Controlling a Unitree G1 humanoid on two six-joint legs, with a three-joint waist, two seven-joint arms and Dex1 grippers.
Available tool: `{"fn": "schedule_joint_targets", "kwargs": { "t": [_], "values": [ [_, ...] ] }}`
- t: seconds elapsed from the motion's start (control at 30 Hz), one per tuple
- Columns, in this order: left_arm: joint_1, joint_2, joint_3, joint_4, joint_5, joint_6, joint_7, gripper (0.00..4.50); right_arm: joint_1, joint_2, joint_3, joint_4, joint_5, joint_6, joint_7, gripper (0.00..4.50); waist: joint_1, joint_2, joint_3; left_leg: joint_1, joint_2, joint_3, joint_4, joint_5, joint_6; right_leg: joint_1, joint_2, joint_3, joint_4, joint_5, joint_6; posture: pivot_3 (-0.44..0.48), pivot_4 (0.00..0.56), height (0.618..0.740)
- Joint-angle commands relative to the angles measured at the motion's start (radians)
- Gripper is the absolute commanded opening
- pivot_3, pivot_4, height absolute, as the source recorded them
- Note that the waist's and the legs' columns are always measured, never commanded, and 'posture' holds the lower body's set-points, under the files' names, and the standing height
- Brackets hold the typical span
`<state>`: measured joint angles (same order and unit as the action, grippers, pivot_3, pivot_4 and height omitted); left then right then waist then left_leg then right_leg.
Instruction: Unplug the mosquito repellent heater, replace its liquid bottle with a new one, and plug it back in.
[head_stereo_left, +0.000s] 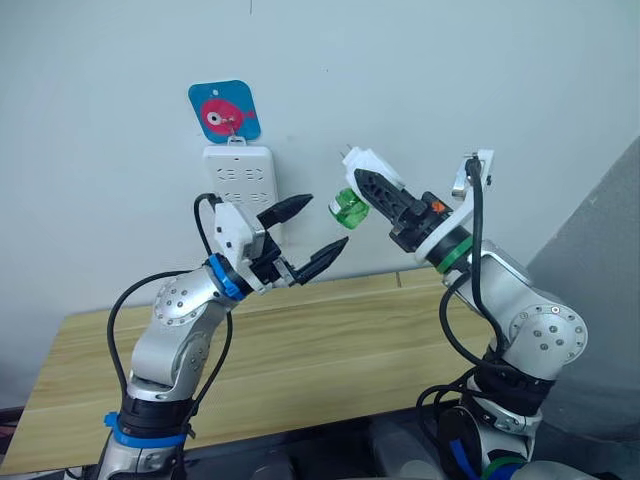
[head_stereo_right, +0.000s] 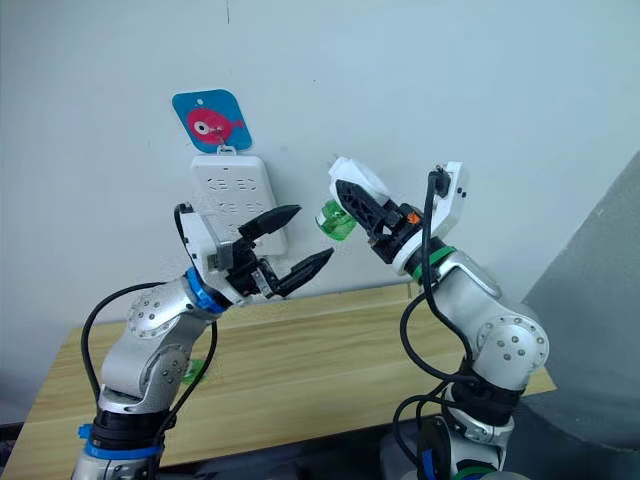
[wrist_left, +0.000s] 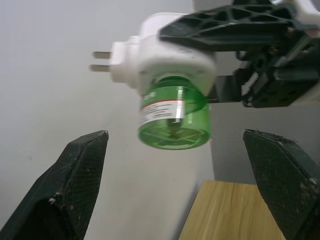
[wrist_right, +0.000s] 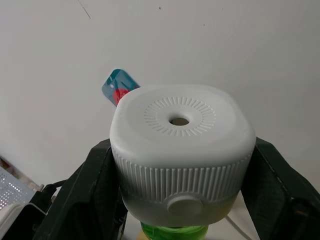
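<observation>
- Heater (head_stereo_left: 368, 163) sits clamped in your right tool (head_stereo_left: 385, 195), lifted clear of the power strip (head_stereo_left: 240, 180) on the wall, prongs free, so the green bottle (head_stereo_left: 349, 210) underneath is exposed for unscrewing.
- Your left tool (head_stereo_left: 305, 235) is spread wide and empty, above the counter (head_stereo_left: 330, 350).
- Bottle hangs just ahead of the left tool, in line with its gap, not yet touched.

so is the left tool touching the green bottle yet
Apart. The left wrist view shows the left tool open, its fingers clear of the green bottle on either side.
</observation>
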<state>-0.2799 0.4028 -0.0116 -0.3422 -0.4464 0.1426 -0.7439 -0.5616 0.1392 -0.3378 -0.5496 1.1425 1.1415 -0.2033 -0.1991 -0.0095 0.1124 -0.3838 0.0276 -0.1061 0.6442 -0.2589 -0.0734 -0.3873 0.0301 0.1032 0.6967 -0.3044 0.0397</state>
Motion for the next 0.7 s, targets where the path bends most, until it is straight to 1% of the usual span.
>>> {"fn": "schedule_joint_targets", "kwargs": {
  "t": [0.03, 0.37, 0.7],
  "values": [
    [-0.012, -0.034, -0.022, -0.027, 0.014, -0.050, 0.006, 4.50, -0.004, 0.009, 0.017, -0.006, 0.108, -0.066, -0.062, 2.94, 0.000, 0.000, 0.000, 0.000, 0.000, 0.000, 0.000, 0.000, 0.000, 0.000, 0.000, 0.000, 0.000, 0.000, 0.000, -0.182, 0.049, 0.740],
    [-0.057, -0.080, -0.025, 0.034, 0.055, -0.096, 0.036, 4.50, 0.037, -0.069, 0.108, -0.008, 0.259, -0.163, -0.164, 2.94, -0.006, 0.002, -0.002, -0.001, 0.000, 0.000, 0.001, 0.000, 0.000, 0.000, 0.000, 0.000, 0.000, 0.000, 0.000, -0.192, 0.038, 0.740],
    [-0.075, -0.078, -0.029, 0.051, 0.060, -0.094, 0.036, 4.50, 0.057, -0.151, 0.197, -0.009, 0.318, -0.264, -0.207, 2.94, -0.017, 0.003, -0.003, -0.001, 0.000, 0.000, 0.001, 0.000, 0.000, 0.000, 0.000, 0.000, 0.000, 0.000, 0.001, -0.197, 0.035, 0.740]
  ]
}}
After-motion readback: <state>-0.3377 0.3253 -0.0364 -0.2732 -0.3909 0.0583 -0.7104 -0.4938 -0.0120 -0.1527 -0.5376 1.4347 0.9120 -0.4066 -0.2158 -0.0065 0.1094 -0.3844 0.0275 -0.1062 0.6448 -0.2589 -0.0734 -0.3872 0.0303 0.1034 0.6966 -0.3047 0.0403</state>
